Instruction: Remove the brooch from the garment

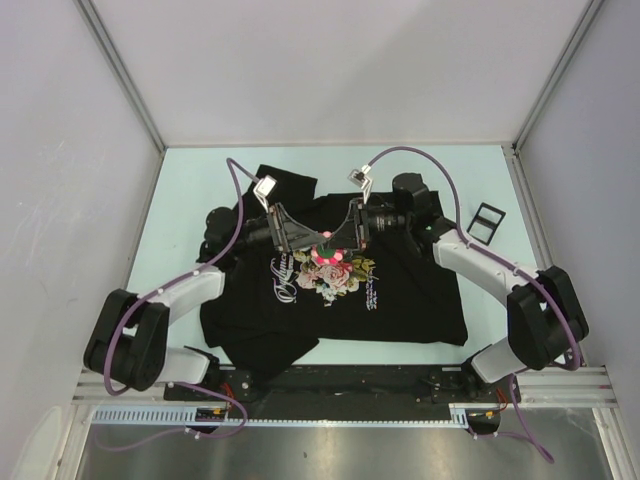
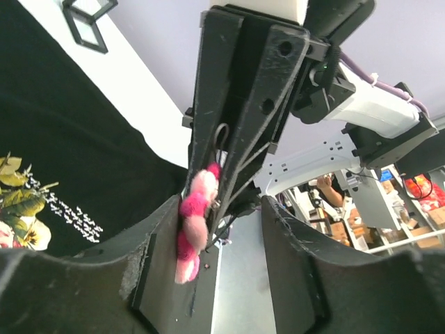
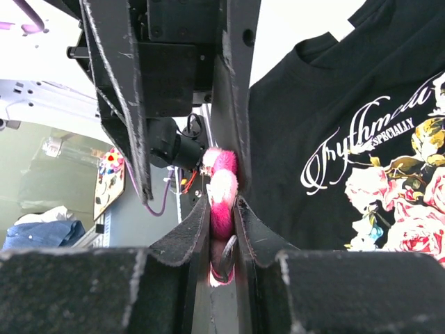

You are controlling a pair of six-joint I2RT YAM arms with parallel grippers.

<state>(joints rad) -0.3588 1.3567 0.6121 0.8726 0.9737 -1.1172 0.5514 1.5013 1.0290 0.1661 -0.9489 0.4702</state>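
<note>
The black T-shirt (image 1: 420, 300) lies flat on the table, rose print and white script up; it also shows in the left wrist view (image 2: 62, 125) and the right wrist view (image 3: 299, 125). The pink fluffy brooch (image 1: 326, 237) is held above the shirt's chest, where both grippers meet. My right gripper (image 1: 345, 235) is shut on the brooch (image 3: 224, 181), which is pinched between its fingers (image 3: 222, 205). My left gripper (image 1: 305, 238) is open, its jaws wide apart (image 2: 221, 205) around the right gripper's tips. The brooch (image 2: 195, 216) rests against the left-hand pad.
A small black rectangular frame (image 1: 486, 222) lies on the pale table to the right of the shirt and shows in the left wrist view (image 2: 87, 21). White camera mounts sit at the ends of the arm cables. Grey walls close in the table on three sides.
</note>
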